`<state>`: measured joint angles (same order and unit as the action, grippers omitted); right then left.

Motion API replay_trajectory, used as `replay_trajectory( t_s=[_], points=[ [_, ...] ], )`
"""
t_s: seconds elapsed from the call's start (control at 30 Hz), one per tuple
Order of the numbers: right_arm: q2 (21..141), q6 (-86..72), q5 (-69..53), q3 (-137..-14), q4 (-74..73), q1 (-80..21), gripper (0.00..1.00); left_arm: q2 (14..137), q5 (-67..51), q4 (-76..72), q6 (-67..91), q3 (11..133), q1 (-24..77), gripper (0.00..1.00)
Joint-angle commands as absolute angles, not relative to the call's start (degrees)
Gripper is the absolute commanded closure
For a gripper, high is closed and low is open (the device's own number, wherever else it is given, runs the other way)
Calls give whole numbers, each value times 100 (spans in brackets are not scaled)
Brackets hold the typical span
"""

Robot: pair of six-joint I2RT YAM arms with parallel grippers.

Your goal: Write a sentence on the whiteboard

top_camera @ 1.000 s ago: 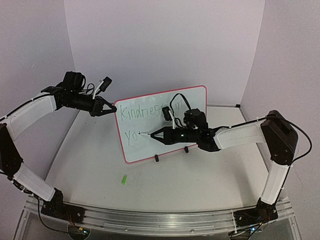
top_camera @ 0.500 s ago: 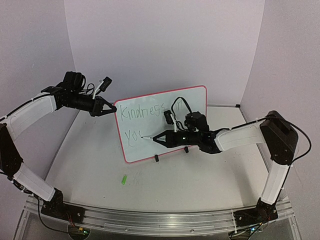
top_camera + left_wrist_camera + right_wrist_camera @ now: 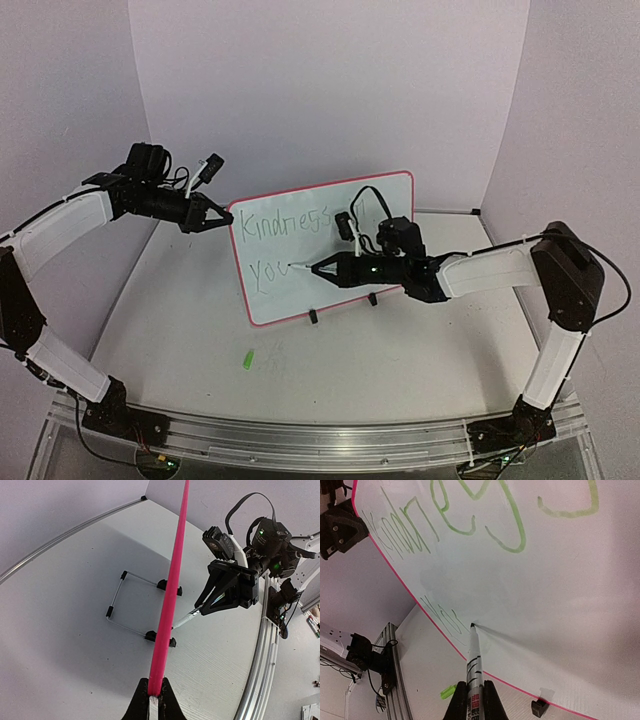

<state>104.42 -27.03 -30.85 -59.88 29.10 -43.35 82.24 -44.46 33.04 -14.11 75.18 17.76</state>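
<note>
The whiteboard (image 3: 385, 205) with a pink-red rim stands tilted on its wire stand (image 3: 116, 595) at mid table. The sentence (image 3: 285, 223) is in thin green: "Kindness" with more letters behind the arm on the top line, "you" (image 3: 268, 268) below. My left gripper (image 3: 222, 219) is shut on the board's upper left rim (image 3: 170, 595). My right gripper (image 3: 325, 269) is shut on a white marker (image 3: 474, 662). Its tip (image 3: 472, 625) touches the board just right of "you" (image 3: 442, 617).
A green marker cap (image 3: 247, 358) lies on the table in front of the board, also in the right wrist view (image 3: 448, 692). Black clips (image 3: 314, 318) hold the board's lower edge. Walls enclose the table at the back and sides. A metal rail (image 3: 300, 440) runs along the near edge.
The marker has finished the "u" of "you" and its tip has moved a little to the right. The right arm shifted right and slightly up. The left arm has not moved.
</note>
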Motion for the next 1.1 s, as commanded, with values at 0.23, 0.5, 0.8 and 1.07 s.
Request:
replay_trajectory(
  t_s=[0.23, 0.5, 0.8, 1.07],
  points=[
    [10442, -2658, -2824, -6056, 3069, -4271, 100, 8071, -4578, 3229, -1480, 7529, 1847, 100],
    [10635, -2684, -2839, -5930, 3067, -4274, 100, 8086, -4575, 3230, -1484, 7532, 1848, 100],
    [10629, -2670, -2764, -5846, 3062, -4272, 100, 8095, -4574, 3235, -1491, 7532, 1846, 100],
    [10277, -2631, -2637, -5774, 3052, -4272, 100, 8086, -4576, 3242, -1489, 7533, 1847, 100]
  ],
)
